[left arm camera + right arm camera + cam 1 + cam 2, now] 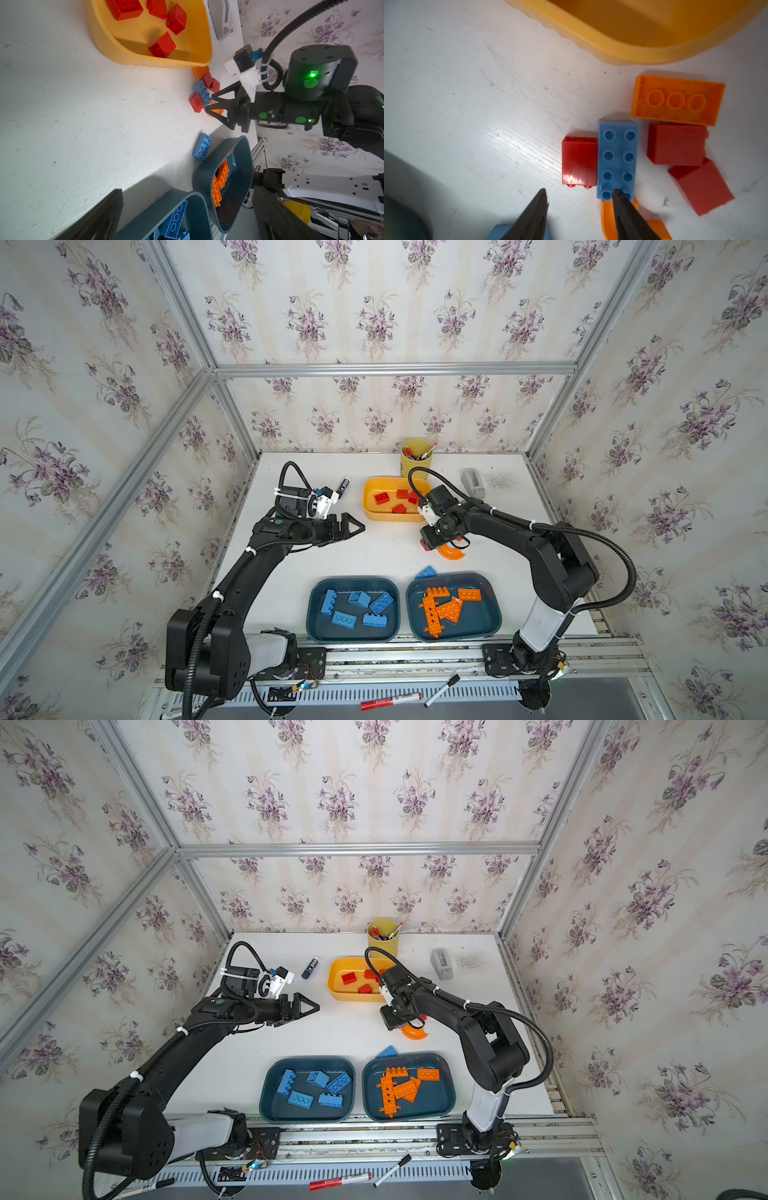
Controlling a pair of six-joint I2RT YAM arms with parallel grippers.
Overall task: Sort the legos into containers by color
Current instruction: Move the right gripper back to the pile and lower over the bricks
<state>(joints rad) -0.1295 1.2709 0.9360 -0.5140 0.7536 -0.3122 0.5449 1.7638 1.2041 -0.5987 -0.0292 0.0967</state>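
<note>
My right pincer [579, 192] hangs half-spread and empty over the loose pile beside the yellow tub [633, 52]. One fingertip covers the end of the blue eight-stud brick [617, 158], the other sits over bare table [467, 104] near a small red brick [579, 160]. A curved orange piece [606, 216] lies under the first finger. My left pincer [357, 526] gapes wide, empty, well apart.

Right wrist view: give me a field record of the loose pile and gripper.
location: table, beside yellow tub
blue brick: studs up
orange brick: hollow side up
red bricks: three, one alongside the blue brick
curved orange piece: at the blue brick's end, partly hidden
right gripper: open, holding nothing
</note>
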